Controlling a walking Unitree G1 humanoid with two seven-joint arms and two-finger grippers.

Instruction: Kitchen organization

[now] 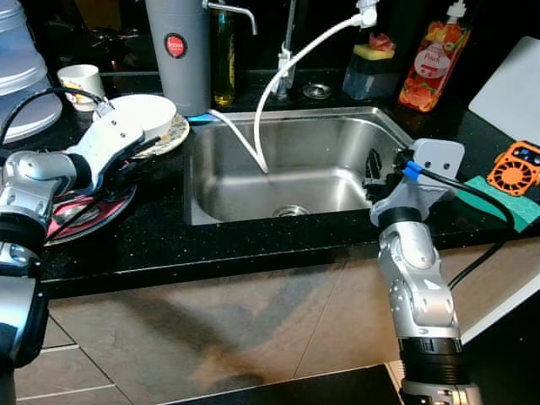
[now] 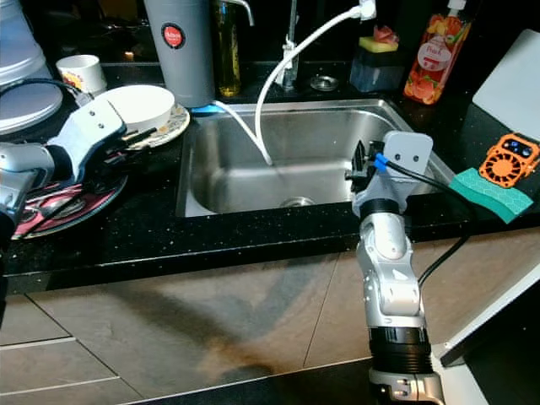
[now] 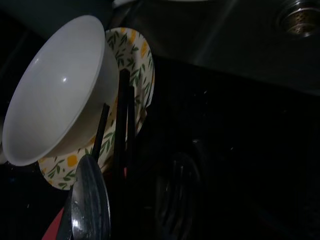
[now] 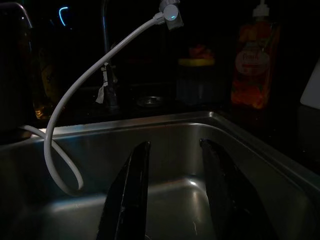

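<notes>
A white bowl sits on a leaf-patterned plate on the black counter left of the steel sink. My left gripper hovers at the near rim of that plate, its fingers close together and shut on dark chopsticks. Under the left wrist lies a dark red plate with a spoon and other cutlery on it. My right gripper hangs open over the sink's right edge, pointing into the empty basin.
A white hose loops from the tap into the sink. Behind stand a grey canister, an oil bottle, a cup, a sponge holder and a soap bottle. A green sponge and an orange fan lie right.
</notes>
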